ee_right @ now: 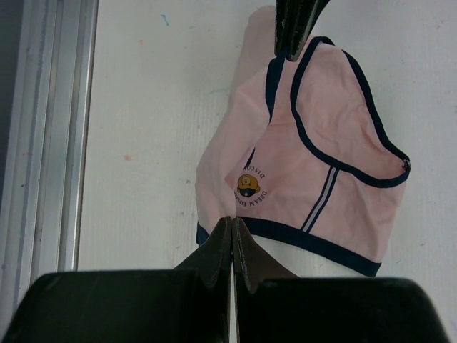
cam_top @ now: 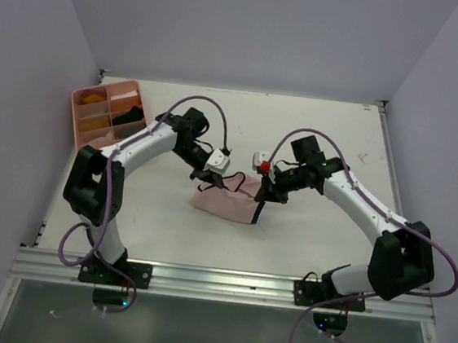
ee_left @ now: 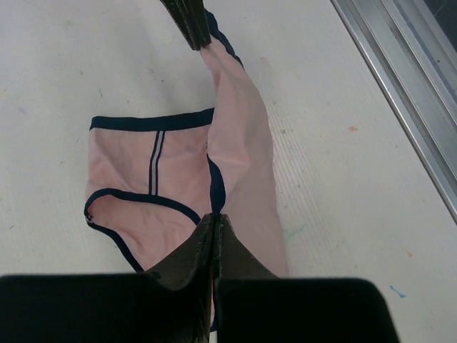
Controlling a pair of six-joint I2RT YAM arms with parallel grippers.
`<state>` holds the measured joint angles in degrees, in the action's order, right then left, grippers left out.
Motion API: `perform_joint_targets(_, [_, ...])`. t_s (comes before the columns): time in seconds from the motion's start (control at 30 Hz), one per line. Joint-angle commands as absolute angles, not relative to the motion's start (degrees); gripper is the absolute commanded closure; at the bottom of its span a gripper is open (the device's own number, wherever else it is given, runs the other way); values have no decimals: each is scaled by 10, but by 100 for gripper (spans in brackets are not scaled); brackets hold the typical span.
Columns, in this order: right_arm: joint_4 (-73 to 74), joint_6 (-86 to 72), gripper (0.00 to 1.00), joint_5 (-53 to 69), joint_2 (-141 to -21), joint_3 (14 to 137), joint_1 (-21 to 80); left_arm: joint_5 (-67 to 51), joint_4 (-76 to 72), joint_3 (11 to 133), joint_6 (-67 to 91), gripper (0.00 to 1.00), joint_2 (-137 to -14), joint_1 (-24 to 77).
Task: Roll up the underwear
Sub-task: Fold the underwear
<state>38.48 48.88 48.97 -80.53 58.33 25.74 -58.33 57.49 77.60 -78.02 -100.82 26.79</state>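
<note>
The pale pink underwear (cam_top: 224,201) with thin dark edging lies mid-table between both arms. My left gripper (cam_top: 211,179) is shut on one end of a raised fold of it. My right gripper (cam_top: 263,194) is shut on the other end. In the left wrist view, my left gripper (ee_left: 216,219) pinches the dark-edged cloth, and the underwear (ee_left: 153,193) spreads flat to the left, the fold running up to the right arm's fingers (ee_left: 189,25). In the right wrist view, my right gripper (ee_right: 232,222) pinches the underwear (ee_right: 314,164) beside its waistband and a small round logo.
A pink compartment tray (cam_top: 82,105) sits at the back left, with orange and dark items in its cells. The metal rail (cam_top: 217,281) of the table's near edge runs behind both arm bases. Walls close in the left, back and right.
</note>
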Motion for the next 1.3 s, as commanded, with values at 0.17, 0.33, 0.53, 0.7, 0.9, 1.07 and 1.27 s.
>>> perform_joint_targets(0.17, [401,447,100,569,-897,663,210,-611,574,894,-718,100,-1091,258])
perform_joint_targets(0.33, [417,418,100,594,-982,714,173,-600,553,950,-659,100,-1151,255])
perform_joint_targets(0.53, [419,403,100,603,-1022,734,141,-587,520,995,-615,100,-1212,250])
perform_joint_targets(0.7, [428,396,100,589,-1048,731,133,-563,444,1016,-540,100,-1248,250])
perform_joint_targets(0.9, [446,353,100,532,-1108,758,134,-533,423,1056,-497,100,-1299,250])
perform_joint_targets(1.07, [441,306,100,511,-1145,776,134,-504,412,1043,-483,100,-1315,253])
perform_joint_targets(1.27, [408,254,74,487,-1149,777,133,-483,371,1040,-443,74,-1325,258])
